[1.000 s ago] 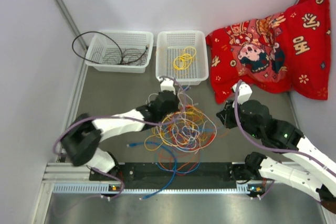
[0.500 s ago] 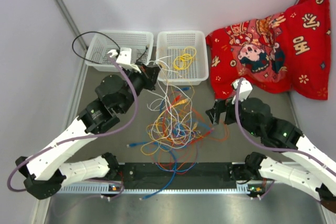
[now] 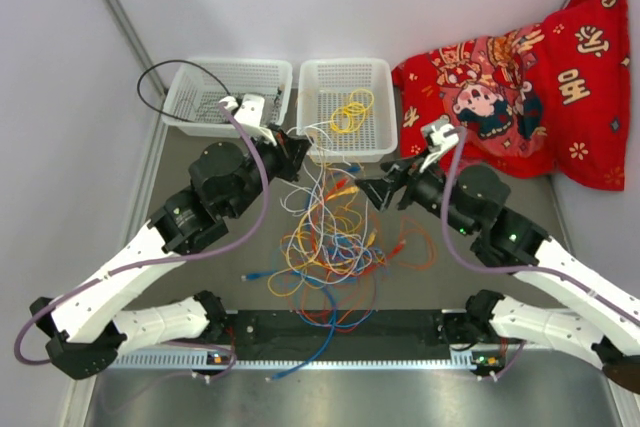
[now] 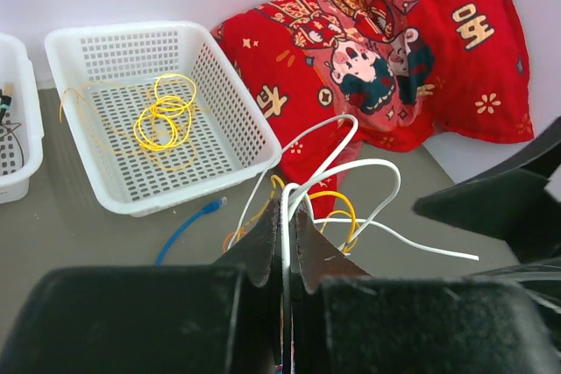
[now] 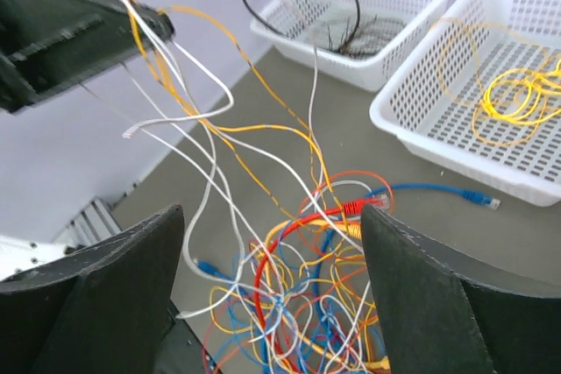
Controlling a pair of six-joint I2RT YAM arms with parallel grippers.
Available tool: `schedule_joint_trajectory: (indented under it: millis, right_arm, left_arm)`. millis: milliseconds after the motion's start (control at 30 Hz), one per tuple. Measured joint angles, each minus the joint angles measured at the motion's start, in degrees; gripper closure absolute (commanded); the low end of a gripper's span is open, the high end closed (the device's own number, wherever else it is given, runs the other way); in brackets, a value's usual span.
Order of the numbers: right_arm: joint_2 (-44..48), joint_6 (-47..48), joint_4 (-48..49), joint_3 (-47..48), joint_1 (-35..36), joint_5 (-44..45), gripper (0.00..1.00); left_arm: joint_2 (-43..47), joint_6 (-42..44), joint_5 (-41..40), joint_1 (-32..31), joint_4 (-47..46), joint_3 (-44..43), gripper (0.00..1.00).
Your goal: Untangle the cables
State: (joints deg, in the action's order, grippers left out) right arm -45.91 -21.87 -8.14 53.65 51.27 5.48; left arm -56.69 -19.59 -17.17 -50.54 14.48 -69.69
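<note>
Top view: my left tool point(image 3: 298, 143) is pinched shut on a white cable point(image 3: 316, 172), raised just behind the tangle point(image 3: 330, 245) lying mid-counter point(image 3: 430, 297). The strand runs near-to-far, from tangle up to pinch. My right tool point(image 3: 372, 192), wide and empty, sits right of the tangle, close beside the hanging strands. A basket point(image 3: 345, 155) crowds behind; open room lies right.

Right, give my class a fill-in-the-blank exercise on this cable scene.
The left tool is shut on a ___ cable.
The right tool is ___, gripping nothing near the tangled cables.
The basket beside the red cushion holds a ___ coil.
Missing words: white, open, yellow.
</note>
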Motion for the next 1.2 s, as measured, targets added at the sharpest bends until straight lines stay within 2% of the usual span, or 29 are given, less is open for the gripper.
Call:
schedule_joint_trajectory:
  millis: [233,433,467,533,633,667,833,1000,1033,1067,1100,1133,1200]
  right_arm:
    - [-6.4,1.7,1.6,0.0,0.0,-1.1,0.30]
    - [-9.7,2.8,2.0,0.0,0.0,-0.3,0.39]
    - [-10.3,2.8,2.2,0.0,0.0,0.0,0.44]
    - [-11.5,2.9,2.6,0.0,0.0,1.1,0.47]
    - [-13.5,2.8,3.0,0.1,0.0,2.5,0.64]
    - [-14.0,3.0,3.1,0.1,-0.1,2.8,0.75]
    - [-15.7,3.4,3.5,0.1,-0.1,4.0,1.00]
    - [-12.9,4.2,2.1,1.4,-0.1,4.6,1.00]
    - [-11.8,4.4,1.3,2.0,-0.1,4.8,1.00]
    - [-10.4,4.7,0.8,2.6,-0.1,5.0,1.00]
    - [-9.3,5.0,0.2,3.1,-0.1,5.2,1.00]
    - [-7.8,5.4,-1.0,3.9,-0.1,5.6,1.00]
    - [-4.9,6.4,-3.5,6.2,-0.1,6.6,1.00]
  left_arm:
    - [0.1,-0.2,0.4,0.0,0.2,0.0,1.00]
    - [0.5,-0.5,0.8,0.0,0.3,0.0,1.00]
    - [0.6,-0.6,0.8,0.0,0.3,0.0,1.00]
    - [0.9,-0.8,0.9,0.0,0.3,0.0,1.00]
    - [1.4,-1.3,0.9,0.0,0.3,0.0,1.00]
    - [1.5,-1.5,1.0,0.0,0.4,0.1,1.00]
    - [2.5,-1.7,1.1,0.0,0.3,0.9,1.00]
    - [3.8,-2.0,0.4,0.0,0.4,2.6,1.00]
    - [4.2,-2.0,-0.1,0.0,0.4,3.2,0.95]
    - [4.3,-2.2,-0.6,0.0,0.4,3.5,0.81]
    - [4.4,-2.4,-1.5,0.0,0.6,3.7,0.60]
    - [4.4,-2.8,-2.6,0.0,0.9,3.8,0.31]
    - [4.4,-3.4,-5.2,0.0,2.0,3.8,0.14]
